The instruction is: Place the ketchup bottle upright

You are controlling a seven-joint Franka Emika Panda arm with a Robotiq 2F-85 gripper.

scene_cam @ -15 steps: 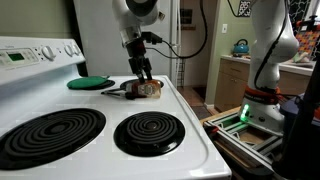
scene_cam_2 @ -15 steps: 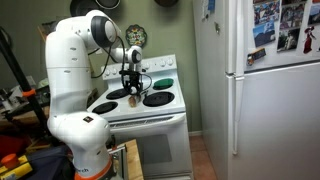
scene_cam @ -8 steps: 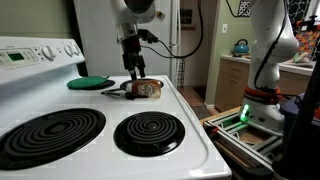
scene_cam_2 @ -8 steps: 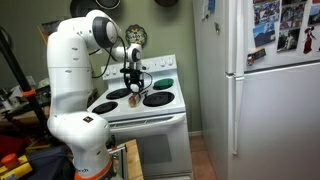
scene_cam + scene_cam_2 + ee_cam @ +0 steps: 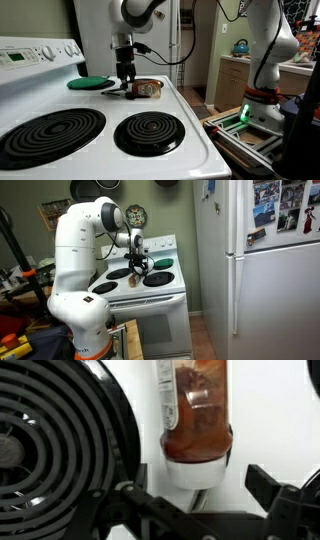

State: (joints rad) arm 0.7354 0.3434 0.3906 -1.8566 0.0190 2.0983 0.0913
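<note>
The ketchup bottle [image 5: 148, 88] lies on its side on the white stove top, near the back right corner. In the wrist view the ketchup bottle [image 5: 192, 410] points its white cap [image 5: 195, 468] toward my gripper [image 5: 197, 495]. The gripper is open. Its dark fingers [image 5: 265, 482] stand wide on either side of the cap and do not touch it. In an exterior view the gripper [image 5: 124, 76] hangs just above the stove at the bottle's left end. In an exterior view the gripper [image 5: 138, 266] shows over the stove; the bottle is a small brown shape there.
A flat green disc [image 5: 88, 82] and a black utensil [image 5: 114, 91] lie left of the bottle. Two black coil burners [image 5: 148, 132] fill the stove's front, and one burner [image 5: 50, 440] is beside the bottle. The stove's right edge is close. A fridge [image 5: 270, 270] stands beside the stove.
The gripper has moved left from over the bottle's middle to its cap end and has lowered a little. The arm has turned. The bottle has not moved.
</note>
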